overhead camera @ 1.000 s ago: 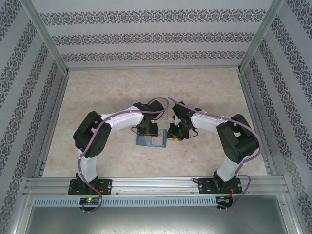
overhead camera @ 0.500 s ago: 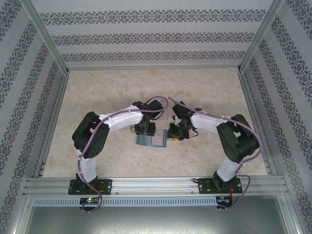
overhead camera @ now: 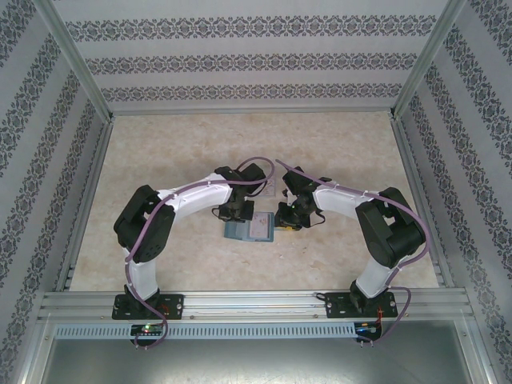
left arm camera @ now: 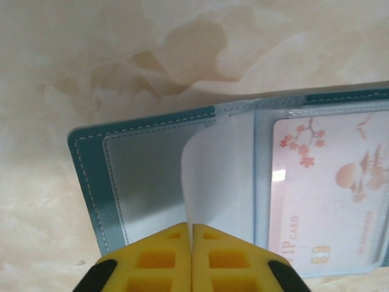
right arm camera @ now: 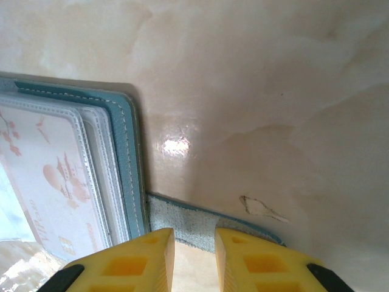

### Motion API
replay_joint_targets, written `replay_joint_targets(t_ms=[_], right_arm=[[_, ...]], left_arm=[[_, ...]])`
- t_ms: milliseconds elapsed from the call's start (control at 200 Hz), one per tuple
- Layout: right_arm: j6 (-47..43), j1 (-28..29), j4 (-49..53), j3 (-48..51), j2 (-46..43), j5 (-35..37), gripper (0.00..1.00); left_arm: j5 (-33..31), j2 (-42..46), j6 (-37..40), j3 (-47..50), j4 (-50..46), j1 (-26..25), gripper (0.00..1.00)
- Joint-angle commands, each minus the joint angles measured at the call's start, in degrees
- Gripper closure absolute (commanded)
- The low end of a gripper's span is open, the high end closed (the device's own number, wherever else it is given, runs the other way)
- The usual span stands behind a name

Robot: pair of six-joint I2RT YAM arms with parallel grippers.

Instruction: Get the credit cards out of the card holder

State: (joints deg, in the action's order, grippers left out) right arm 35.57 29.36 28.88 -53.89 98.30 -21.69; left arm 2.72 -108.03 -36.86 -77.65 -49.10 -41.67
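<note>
**Left gripper (left arm camera: 191, 240) pinched clear sleeve (left arm camera: 216, 176) of open card holder (overhead camera: 250, 230)**

The teal card holder lay open on the marbled table (overhead camera: 160, 144), between the two arms. The left gripper's yellow fingers were closed on a clear sleeve that curled up from the holder's left page. A pink card (left arm camera: 331, 188) sat in the neighbouring pocket. The right gripper (right arm camera: 194, 242) stood narrowly parted over the closing tab (right arm camera: 182, 219).
</note>
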Motion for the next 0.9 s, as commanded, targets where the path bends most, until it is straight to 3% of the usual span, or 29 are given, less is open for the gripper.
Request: replay_joint_targets(t_ms=[0, 280, 560, 899], right_arm=[[-1.19, -0.36, 2.26, -0.83, 0.64, 2.86, 0.75], [-1.43, -0.45, 2.51, -2.25, 2.06, 3.42, 0.75], [-1.60, -0.39, 3.07, -1.96, 1.33, 3.21, 0.75], [-1.39, -0.45, 3.42, -0.89, -0.65, 3.41, 0.74]], left_arm=[[-1.29, 2.29, 0.32, 2.11, -1.31, -0.69, 0.97], [-1.13, 2.40, 0.42, 5.31, 0.16, -0.63, 0.97], [-3.43, 2.86, 0.63, 4.99, -1.26, -0.43, 0.81], [-5.31, 7.49, 1.93, 5.31, -3.81, 1.85, 0.78]])
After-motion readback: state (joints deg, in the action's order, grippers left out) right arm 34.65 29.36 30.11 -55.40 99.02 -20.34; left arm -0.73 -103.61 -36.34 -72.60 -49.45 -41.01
